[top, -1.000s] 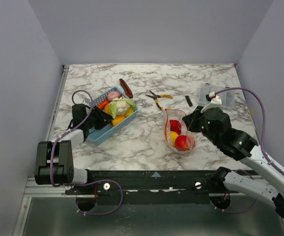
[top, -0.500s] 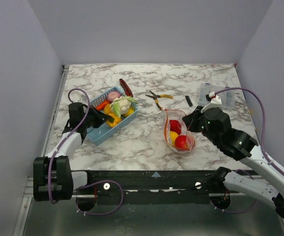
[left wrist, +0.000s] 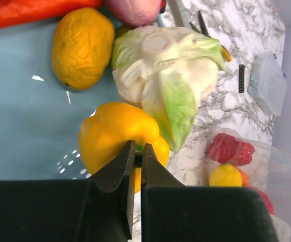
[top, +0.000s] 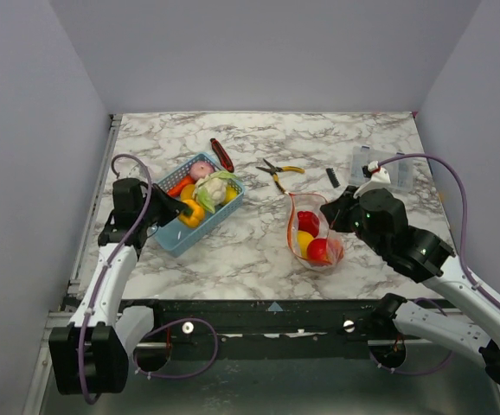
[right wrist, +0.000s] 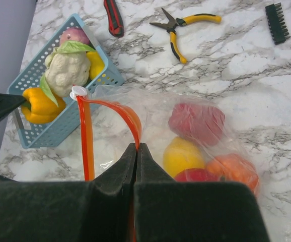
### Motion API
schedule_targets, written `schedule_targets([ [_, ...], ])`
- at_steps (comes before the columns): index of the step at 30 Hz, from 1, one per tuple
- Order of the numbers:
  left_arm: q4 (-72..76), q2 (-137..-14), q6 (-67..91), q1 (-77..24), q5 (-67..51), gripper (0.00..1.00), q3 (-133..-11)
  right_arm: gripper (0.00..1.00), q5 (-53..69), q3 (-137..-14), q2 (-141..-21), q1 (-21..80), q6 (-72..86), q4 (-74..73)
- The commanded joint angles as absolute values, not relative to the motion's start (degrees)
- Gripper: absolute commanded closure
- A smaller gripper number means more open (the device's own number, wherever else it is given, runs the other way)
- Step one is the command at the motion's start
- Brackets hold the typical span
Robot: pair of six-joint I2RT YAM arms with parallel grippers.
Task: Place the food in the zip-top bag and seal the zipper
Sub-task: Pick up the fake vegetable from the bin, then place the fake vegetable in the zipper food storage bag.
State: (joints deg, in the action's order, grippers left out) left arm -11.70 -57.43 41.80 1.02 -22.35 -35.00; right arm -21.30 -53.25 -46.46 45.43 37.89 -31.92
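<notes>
Pepper grab looks solid from my end: the left gripper (left wrist: 137, 151) is pinched almost fully closed on the little green stem of the yellow pepper (left wrist: 110, 138). The pepper sits at the edge of the blue basket (top: 174, 239), right against the cauliflower (left wrist: 158, 65). I can't tell if the pepper is clear of the basket floor. On the other side, the right gripper (right wrist: 136, 147) has its jaws pressed together on the rim of the zip-top bag (right wrist: 211, 101), right at the orange zipper (right wrist: 85, 136), and the mouth is open. The bag lies on the marble table (top: 259, 251), well apart from the basket, with a red piece (right wrist: 196, 123), a yellow piece (right wrist: 183, 156) and an orange piece (right wrist: 233, 171) inside. The carrot (left wrist: 29, 10) lies in the basket too.
</notes>
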Motion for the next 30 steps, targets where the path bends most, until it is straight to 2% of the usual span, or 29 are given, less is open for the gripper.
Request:
schedule_targets([
  [1,-21.59,-49.88,37.79,0.42,-19.48,1.0,-41.8,1.0,-20.24,-53.36,-46.35,45.62,38.02,-29.37],
  [5,-24.5,-45.64,36.11,-1.69,-24.18,1.0,-46.8,1.0,-19.62,-53.7,-47.05,45.68,38.1,-28.68],
  [9,-17.96,-43.2,37.09,-7.0,-35.34,1.0,-48.87,1.0,-19.11,-54.05,-47.52,45.62,38.06,-28.14],
  [13,-9.7,-41.76,40.44,-15.01,-39.62,1.0,-49.82,1.0,-18.67,-54.06,-47.74,45.67,38.39,-27.95],
  [23,-2.94,-48.77,39.85,-37.37,-33.7,1.0,-54.23,1.0,-17.61,-54.17,-47.14,45.62,39.67,-27.65],
  [30,-4.3,-57.37,37.18,-46.51,-26.6,1.0,-59.66,1.0,-16.72,-54.27,-46.82,45.67,40.56,-27.6],
])
